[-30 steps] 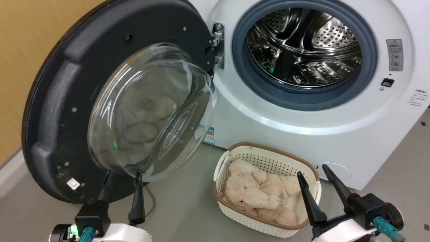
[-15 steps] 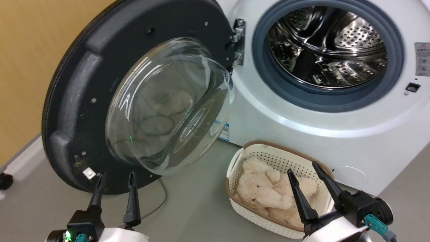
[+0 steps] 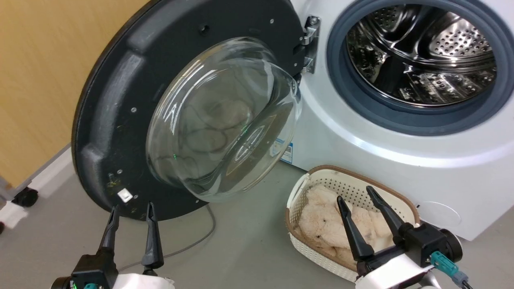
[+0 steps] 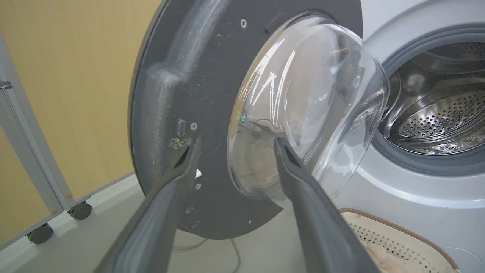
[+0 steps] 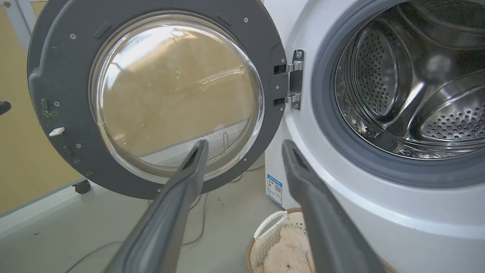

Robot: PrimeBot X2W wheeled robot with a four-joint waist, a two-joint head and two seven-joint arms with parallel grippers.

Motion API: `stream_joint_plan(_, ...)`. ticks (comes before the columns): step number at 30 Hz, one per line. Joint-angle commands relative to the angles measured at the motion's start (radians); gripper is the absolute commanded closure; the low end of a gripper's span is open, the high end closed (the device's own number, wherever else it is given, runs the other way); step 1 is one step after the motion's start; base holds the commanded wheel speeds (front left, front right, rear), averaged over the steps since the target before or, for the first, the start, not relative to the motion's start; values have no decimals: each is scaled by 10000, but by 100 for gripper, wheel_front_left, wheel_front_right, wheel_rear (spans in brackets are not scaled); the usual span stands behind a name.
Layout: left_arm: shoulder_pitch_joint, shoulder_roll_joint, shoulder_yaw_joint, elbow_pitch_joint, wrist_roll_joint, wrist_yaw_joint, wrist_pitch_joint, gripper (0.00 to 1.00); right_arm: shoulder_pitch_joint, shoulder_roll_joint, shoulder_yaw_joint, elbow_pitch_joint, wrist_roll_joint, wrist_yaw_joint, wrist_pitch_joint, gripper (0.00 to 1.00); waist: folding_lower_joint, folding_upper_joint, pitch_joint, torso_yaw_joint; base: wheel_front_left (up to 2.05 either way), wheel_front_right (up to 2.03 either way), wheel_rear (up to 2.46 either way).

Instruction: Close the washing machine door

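The washing machine door (image 3: 120, 104) stands swung wide open to the left of the washing machine (image 3: 361, 132), its clear glass bowl bulging toward me. The same door (image 4: 178, 94) is close ahead in the left wrist view, and the door (image 5: 57, 76) is seen face-on in the right wrist view, hinged beside the steel drum. My left gripper (image 3: 130, 210) is open, just below the door's lower rim, holding nothing. My right gripper (image 3: 355, 194) is open too, hovering above the basket in front of the machine.
A cream perforated basket (image 3: 321, 178) holding a beige plush toy (image 3: 317, 218) sits on the grey floor before the machine. A grey cable (image 3: 196, 241) runs under the door. A yellow wall (image 3: 36, 80) and a wheeled frame's caster (image 3: 25, 197) stand at the left.
The whole head view has shifted right, so the camera turned left. Both grippers stay open; the left one's tips now sit against the door's bottom rim.
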Motion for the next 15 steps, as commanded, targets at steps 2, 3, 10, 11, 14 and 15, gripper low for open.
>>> stream_joint_plan(2,196,-9,51,-61,-116,65,-141,0,-221,-76,114,75,170,7,-141,0,0,0,12,150,0,0,0)
stream_joint_plan(3,206,-9,60,-69,-128,74,-162,0,-238,-85,141,90,194,7,-162,0,0,0,13,193,0,0,0)
stream_joint_plan(10,286,-10,44,-163,-210,194,-308,0,-295,-123,308,176,320,8,-309,0,0,0,-1,486,0,0,0)
stream_joint_plan(11,296,-10,40,-174,-219,208,-329,0,-297,-124,328,186,334,8,-329,0,0,0,-2,528,0,0,0)
stream_joint_plan(14,329,-11,23,-212,-264,259,-412,0,-303,-130,388,226,375,8,-412,0,0,0,12,695,0,0,0)
stream_joint_plan(15,334,-11,20,-219,-281,267,-433,0,-307,-134,402,237,383,8,-433,0,0,0,17,738,0,0,0)
